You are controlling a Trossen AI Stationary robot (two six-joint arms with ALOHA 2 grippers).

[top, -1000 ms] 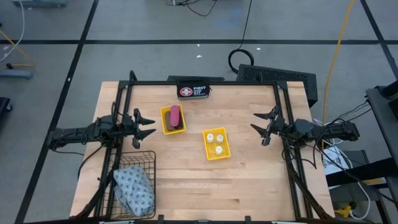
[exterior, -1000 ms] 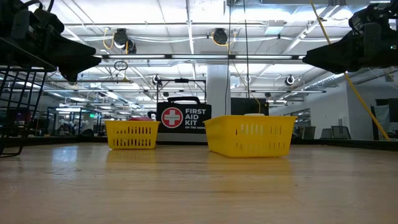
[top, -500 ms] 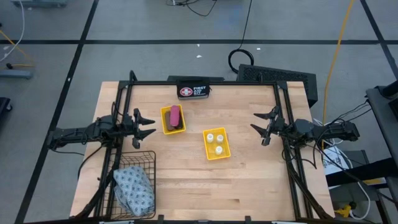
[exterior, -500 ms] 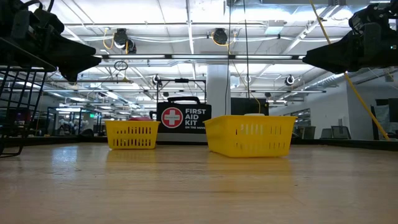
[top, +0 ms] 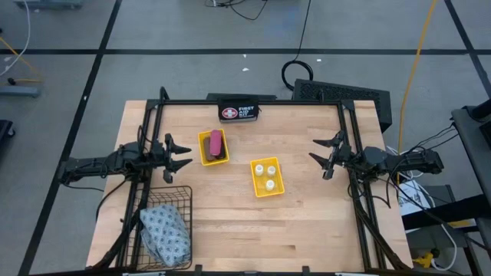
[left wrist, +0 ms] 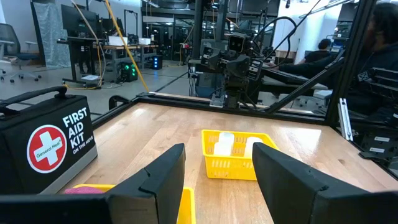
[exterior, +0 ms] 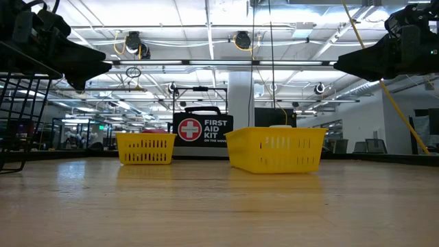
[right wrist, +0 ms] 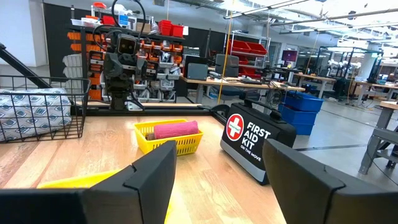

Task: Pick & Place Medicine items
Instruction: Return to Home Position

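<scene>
Three white round containers [top: 267, 177] are noted inside the right yellow tray [top: 253, 180], near the middle of the table [top: 307, 222]. The pink bar [top: 216, 141] lies in the left yellow tray [top: 202, 147] with the brown oblong [top: 219, 157] just beside it; a black block can also be made out there. The patterned pouch [top: 165, 230] is seen in the wire basket [top: 178, 193] at the front left corner. No medicine item is found loose on the table.

Both trays are set with the long axis running from the front edge toward the First Aid case [top: 238, 113] at the far edge.

Key relation: the trays lie between the two arms. The left tool [top: 182, 154] is held just beside the left tray and pointed inward across it. The right tool [top: 317, 151] is held well apart from the right tray and pointed back toward it. The white containers are judged to lie nearer the right tool, the pink bar nearer the left.

In both wrist views the fingers are spread with nothing between them: both tools released and empty. In the low view they hang high, clear of the tray rims.

The sorting is judged complete. Only a retreat is called for, outward and away from the trays, with nothing in the way.
</scene>
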